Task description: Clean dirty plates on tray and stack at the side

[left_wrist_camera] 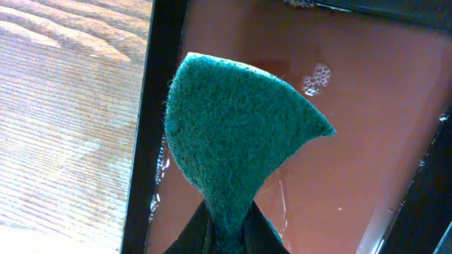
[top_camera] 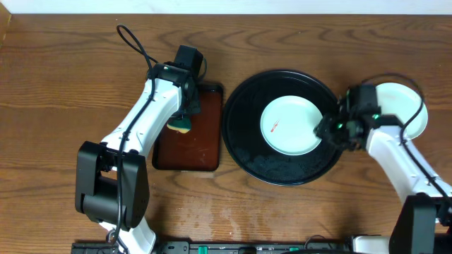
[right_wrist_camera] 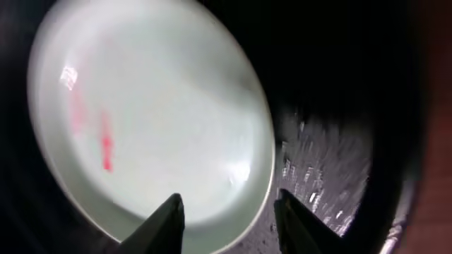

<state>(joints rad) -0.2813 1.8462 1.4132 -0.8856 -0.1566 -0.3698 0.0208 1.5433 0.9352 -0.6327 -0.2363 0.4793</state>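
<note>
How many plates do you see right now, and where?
2. One mint-white plate with a red smear sits in the black tray; another pale plate lies on the table right of it, partly covered by the right arm. Others may be hidden beneath it.

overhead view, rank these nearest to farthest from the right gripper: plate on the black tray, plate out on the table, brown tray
From the right gripper:
1. mint plate, on the black tray, its right edge at the gripper
2. white plate, on the table past the black tray's right rim, beside the right arm
3. brown tray, far left, across the whole black tray
</note>
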